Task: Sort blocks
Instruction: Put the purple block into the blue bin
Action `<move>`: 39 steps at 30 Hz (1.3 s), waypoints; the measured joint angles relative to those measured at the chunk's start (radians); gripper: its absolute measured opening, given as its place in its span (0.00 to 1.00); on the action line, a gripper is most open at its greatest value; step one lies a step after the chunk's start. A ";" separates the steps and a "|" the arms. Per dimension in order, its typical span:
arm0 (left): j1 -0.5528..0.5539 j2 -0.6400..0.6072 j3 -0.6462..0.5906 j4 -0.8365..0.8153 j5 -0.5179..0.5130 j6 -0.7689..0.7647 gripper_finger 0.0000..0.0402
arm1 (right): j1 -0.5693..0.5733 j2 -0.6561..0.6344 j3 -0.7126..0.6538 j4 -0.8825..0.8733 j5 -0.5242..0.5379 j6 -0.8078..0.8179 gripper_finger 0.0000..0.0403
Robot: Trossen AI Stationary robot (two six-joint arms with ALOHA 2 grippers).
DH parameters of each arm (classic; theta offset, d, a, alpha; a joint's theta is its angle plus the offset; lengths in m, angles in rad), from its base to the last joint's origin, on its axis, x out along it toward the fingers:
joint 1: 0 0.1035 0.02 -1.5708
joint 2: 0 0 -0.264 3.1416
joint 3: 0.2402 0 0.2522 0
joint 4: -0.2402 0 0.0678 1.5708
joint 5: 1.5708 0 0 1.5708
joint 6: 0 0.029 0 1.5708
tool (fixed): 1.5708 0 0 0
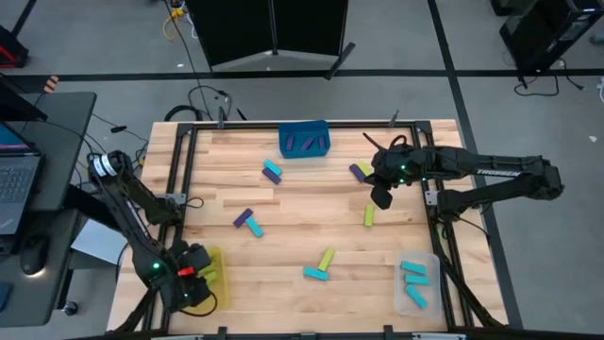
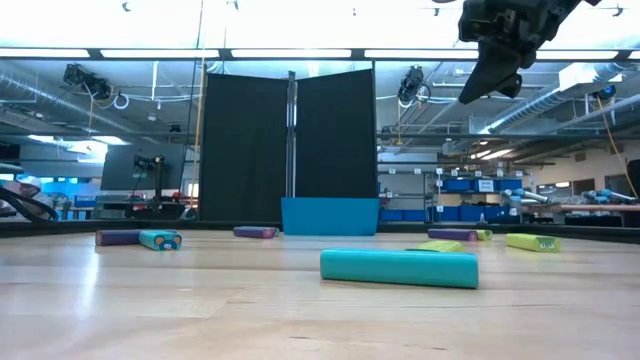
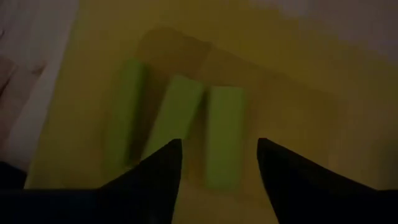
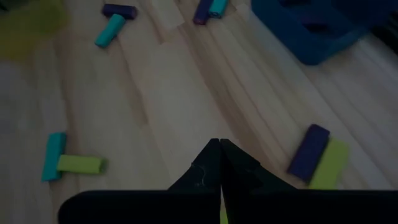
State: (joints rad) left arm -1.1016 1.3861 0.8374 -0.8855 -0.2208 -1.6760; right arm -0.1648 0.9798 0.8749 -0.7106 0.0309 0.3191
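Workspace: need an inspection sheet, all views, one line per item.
Surface: wooden table, black frame round it.
Job's things: three lime blocks in the yellow bin; purple ones in the blue bin; cyan ones in the clear bin; loose blocks of all three colours lie mid-table, among them a purple-lime pair.
Clutter: nothing seen.
Grippers: left gripper over the yellow bin, fingers open, empty; right gripper raised above the table's right side, fingers shut, empty.
Cables: black coil on the floor beyond the table.
Surroundings: black panel behind; laptop at left.
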 joint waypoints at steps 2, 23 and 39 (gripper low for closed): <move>0.008 0.000 0.061 -0.044 -0.013 0.000 0.50 | -0.016 0.000 0.000 0.014 -0.033 -0.025 0.02; 0.597 -0.001 0.420 -0.029 -0.352 0.484 0.02 | -0.180 0.206 0.001 0.044 -0.077 0.067 0.14; 1.211 -0.058 0.092 0.752 0.702 1.488 0.00 | -0.194 0.272 0.001 0.226 -0.078 0.168 0.07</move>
State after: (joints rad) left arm 0.1095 1.3278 0.9295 -0.1330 0.4811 -0.1880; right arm -0.3588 1.2518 0.8757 -0.4846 -0.0471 0.4873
